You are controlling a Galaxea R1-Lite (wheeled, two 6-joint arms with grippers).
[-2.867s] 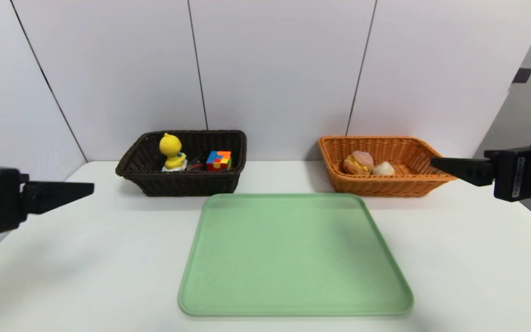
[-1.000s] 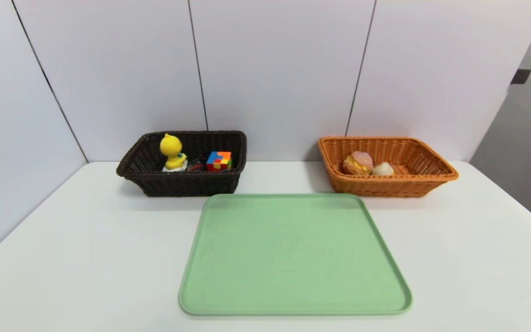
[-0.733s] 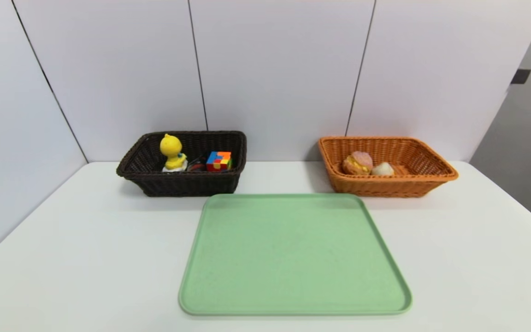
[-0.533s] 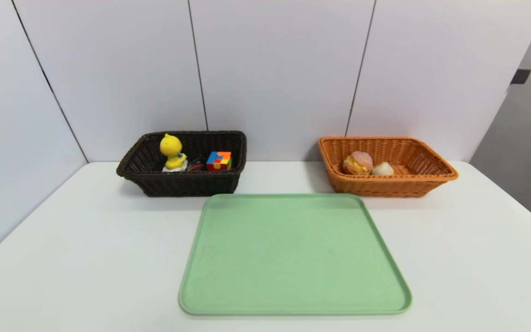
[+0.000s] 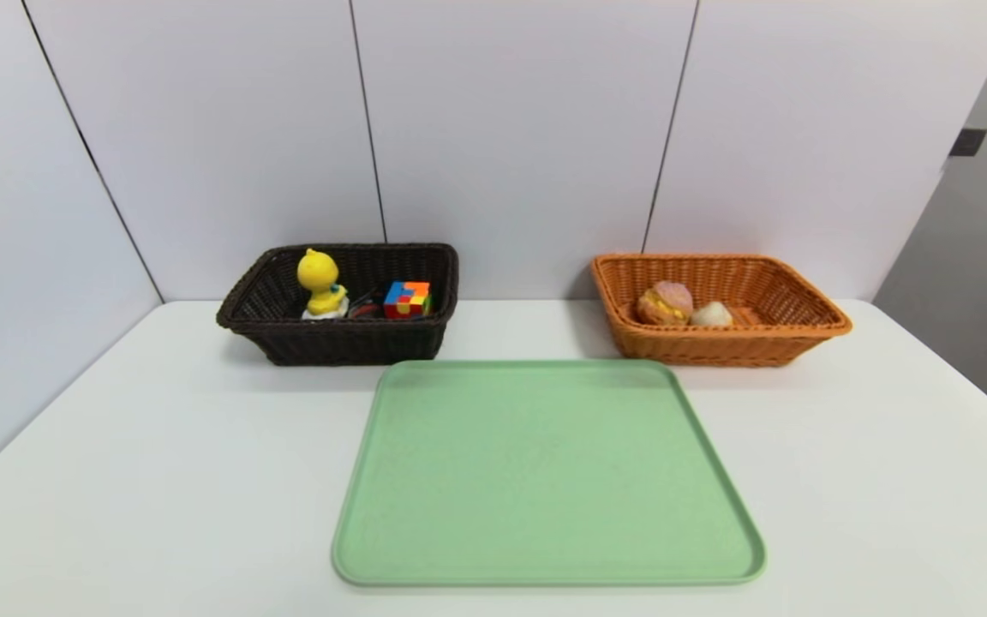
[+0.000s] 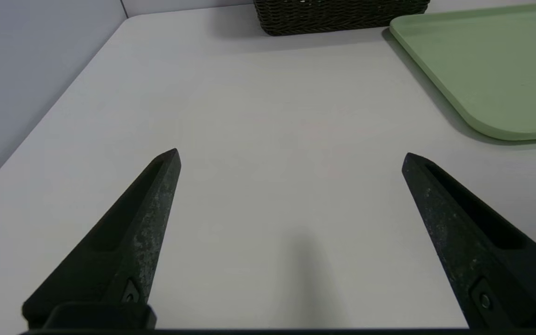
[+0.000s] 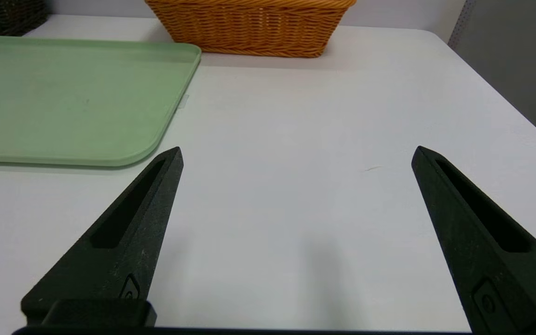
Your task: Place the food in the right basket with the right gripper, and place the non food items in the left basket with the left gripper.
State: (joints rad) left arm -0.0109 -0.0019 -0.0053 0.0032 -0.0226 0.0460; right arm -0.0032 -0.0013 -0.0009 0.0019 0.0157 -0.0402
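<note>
The dark brown left basket (image 5: 335,341) stands at the back left and holds a yellow duck toy (image 5: 320,283), a multicoloured cube (image 5: 407,299) and a dark item between them, largely hidden. The orange right basket (image 5: 720,347) at the back right holds the food: a tan bun with a pinkish top (image 5: 665,302) and a pale bun (image 5: 711,314). Both arms are out of the head view. My left gripper (image 6: 291,156) hangs open over bare table, short of the left basket (image 6: 338,16). My right gripper (image 7: 296,151) is open over bare table, short of the right basket (image 7: 254,23).
A green tray (image 5: 545,471) lies in the middle of the white table with nothing on it; its corner shows in the left wrist view (image 6: 486,70) and the right wrist view (image 7: 63,97). White wall panels stand behind the baskets. The table's edge runs along the right (image 7: 505,97).
Both grippers, seen at the head view's left and right edges about three seconds ago, have withdrawn out of that view. Over the last second nothing on the table has moved.
</note>
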